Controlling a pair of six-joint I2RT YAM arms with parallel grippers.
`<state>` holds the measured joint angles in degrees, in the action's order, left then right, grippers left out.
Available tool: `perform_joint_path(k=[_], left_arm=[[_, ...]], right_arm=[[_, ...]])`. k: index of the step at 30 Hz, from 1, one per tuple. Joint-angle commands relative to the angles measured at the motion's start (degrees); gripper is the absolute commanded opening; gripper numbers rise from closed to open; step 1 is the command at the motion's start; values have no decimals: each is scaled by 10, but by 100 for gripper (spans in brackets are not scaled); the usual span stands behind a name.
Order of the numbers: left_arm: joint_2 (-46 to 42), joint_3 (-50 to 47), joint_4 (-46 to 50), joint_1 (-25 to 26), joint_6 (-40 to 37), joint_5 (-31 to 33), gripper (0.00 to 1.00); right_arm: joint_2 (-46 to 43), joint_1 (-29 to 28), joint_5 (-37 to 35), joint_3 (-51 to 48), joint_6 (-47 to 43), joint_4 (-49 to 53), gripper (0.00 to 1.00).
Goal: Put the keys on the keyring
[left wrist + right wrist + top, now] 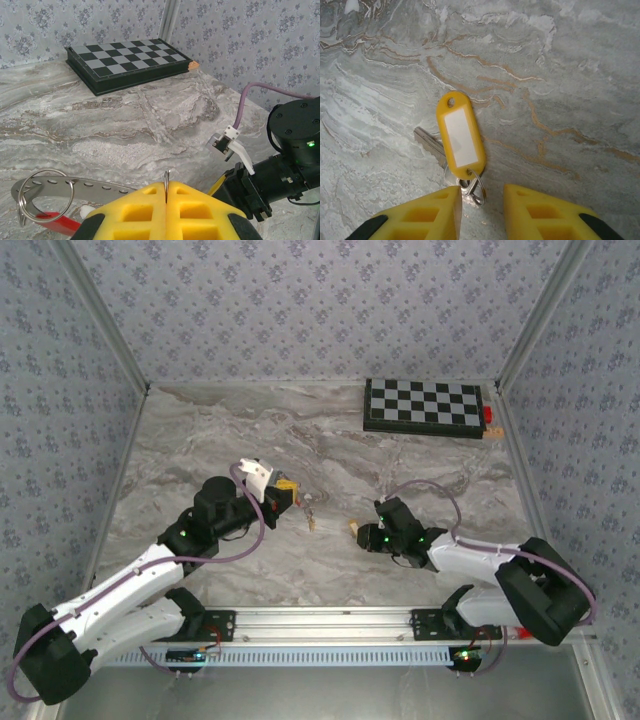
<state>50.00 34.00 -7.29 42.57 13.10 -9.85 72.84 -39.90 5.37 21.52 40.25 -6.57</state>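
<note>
Key with a yellow tag lies flat on the tabletop, its small split ring between the right tool's parted, empty fingers. The keyring hangs beside the left tool, which is clenched on a thin metal wire. Picking up the key seems in hand; next, close squarely on its ring end.

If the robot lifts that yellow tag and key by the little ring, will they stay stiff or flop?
Probably flop: the yellow plastic tag and grey metal key appear joined only by a small wire ring, so they should dangle and swing. Both lie flat, so rolling seems unlikely.
</note>
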Motion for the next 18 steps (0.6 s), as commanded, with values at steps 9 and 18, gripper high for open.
perform_joint_path(k=[9, 18], left_arm=[[-3, 5, -19, 7, 1, -13, 0], [1, 6, -18, 6, 1, -14, 0]], right_arm=[[16, -3, 14, 24, -18, -9, 25], [27, -4, 9, 27, -19, 0, 25]])
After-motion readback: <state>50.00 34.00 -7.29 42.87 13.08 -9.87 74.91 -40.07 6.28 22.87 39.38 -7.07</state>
